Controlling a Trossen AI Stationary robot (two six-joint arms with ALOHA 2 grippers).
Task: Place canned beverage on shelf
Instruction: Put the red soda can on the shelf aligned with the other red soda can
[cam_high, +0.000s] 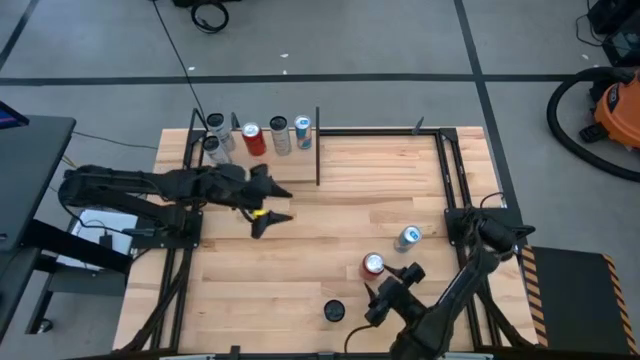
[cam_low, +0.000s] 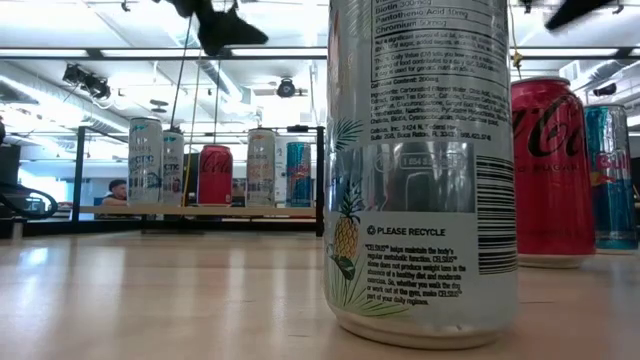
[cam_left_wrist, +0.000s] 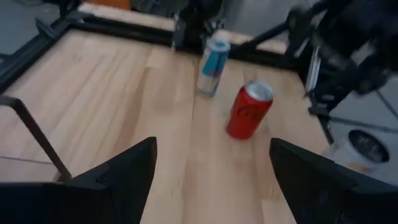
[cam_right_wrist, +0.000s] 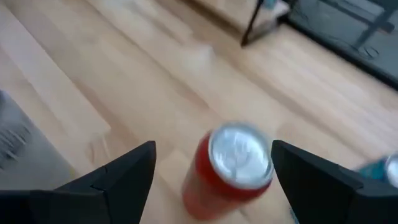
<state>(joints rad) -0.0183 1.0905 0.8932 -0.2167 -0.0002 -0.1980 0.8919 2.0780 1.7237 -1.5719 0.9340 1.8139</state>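
Observation:
A red can (cam_high: 373, 264) stands upright on the tabletop at the near right, with a blue can (cam_high: 408, 237) beyond it and a white can with a dark top (cam_high: 334, 311) nearer the front edge. My right gripper (cam_high: 393, 284) is open and hovers just above and near-right of the red can (cam_right_wrist: 233, 165), which shows between its fingers without touching them. The shelf (cam_high: 262, 152) stands at the far left, a pale board with black uprights, and several cans (cam_high: 252, 138) stand on it. My left gripper (cam_high: 283, 204) is open and empty in front of the shelf.
A black metal frame (cam_high: 452, 170) runs along the table's far and right edges. A black upright (cam_high: 318, 145) stands at the shelf's right end. Bare wood lies between the shelf and the three loose cans. In the low view the white can (cam_low: 420, 170) fills the foreground.

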